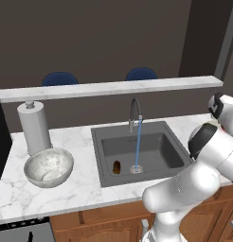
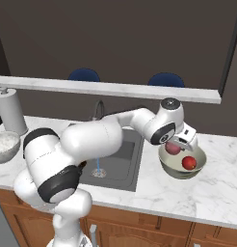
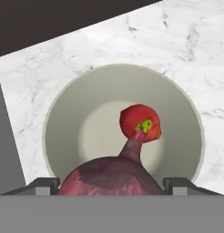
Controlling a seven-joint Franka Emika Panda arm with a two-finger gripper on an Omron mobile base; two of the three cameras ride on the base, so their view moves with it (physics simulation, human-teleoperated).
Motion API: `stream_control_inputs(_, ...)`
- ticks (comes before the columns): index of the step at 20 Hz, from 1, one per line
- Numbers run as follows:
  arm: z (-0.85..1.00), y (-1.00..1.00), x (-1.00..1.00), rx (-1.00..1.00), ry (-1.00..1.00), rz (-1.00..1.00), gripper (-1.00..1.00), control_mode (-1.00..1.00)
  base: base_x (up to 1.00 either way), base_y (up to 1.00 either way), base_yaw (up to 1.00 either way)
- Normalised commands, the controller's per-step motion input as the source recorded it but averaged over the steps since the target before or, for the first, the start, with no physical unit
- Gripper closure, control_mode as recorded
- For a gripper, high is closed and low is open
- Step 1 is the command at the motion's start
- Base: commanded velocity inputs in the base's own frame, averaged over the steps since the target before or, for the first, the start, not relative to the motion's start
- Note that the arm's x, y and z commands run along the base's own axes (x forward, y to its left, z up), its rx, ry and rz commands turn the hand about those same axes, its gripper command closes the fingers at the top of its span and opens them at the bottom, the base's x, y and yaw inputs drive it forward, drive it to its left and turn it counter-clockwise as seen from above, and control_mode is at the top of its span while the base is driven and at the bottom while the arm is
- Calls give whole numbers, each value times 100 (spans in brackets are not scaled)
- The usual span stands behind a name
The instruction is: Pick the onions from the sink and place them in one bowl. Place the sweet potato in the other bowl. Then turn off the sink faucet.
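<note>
The pincer (image 2: 178,146) hangs over the olive-beige bowl (image 2: 199,166), jaws spread wide around the duller onion (image 3: 109,175) lodged between its fingers; just below sits the bright red onion (image 3: 140,123); the sweet potato (image 1: 117,167) lies far off in the sink (image 1: 109,153), water running from the faucet (image 1: 135,113).

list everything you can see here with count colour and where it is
onions: 2; bright red one lying in the olive-beige bowl, duller pinkish red one between the gripper's fingers just above that bowl
olive-beige bowl: 1, on the counter right of the sink
sweet potato: 1, dark brown, on the sink floor near the drain
sink: 1, dark grey, set in the white marble counter
sink faucet: 1, grey, behind the sink, water running
silvery grey bowl: 1, counter left of the sink
paper towel roll: 1, white, behind that bowl
chairs: 2, blue, beyond the bar
gripper: 1, over the olive-beige bowl
</note>
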Motion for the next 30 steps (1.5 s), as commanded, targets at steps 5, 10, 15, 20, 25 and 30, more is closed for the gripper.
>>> stream_control_inputs(5, -11, -25, 10, 0, 0, 0, 100, -100, 0, 0, 0)
stream_control_inputs(10, -13, -26, 14, 0, 0, 0, 100, -100, 0, 0, 0)
stream_control_inputs(15, -5, -25, 17, 0, 0, 0, 100, -100, 0, 0, 0)
stream_control_inputs(20, -2, -22, 23, 0, 0, 0, 100, -100, 0, 0, 0)
stream_control_inputs(25, -19, -2, 3, 0, 0, 0, 100, -100, 0, 0, 0)
stream_control_inputs(30, -32, 0, 0, 0, 0, 0, -100, -100, 0, 0, 0)
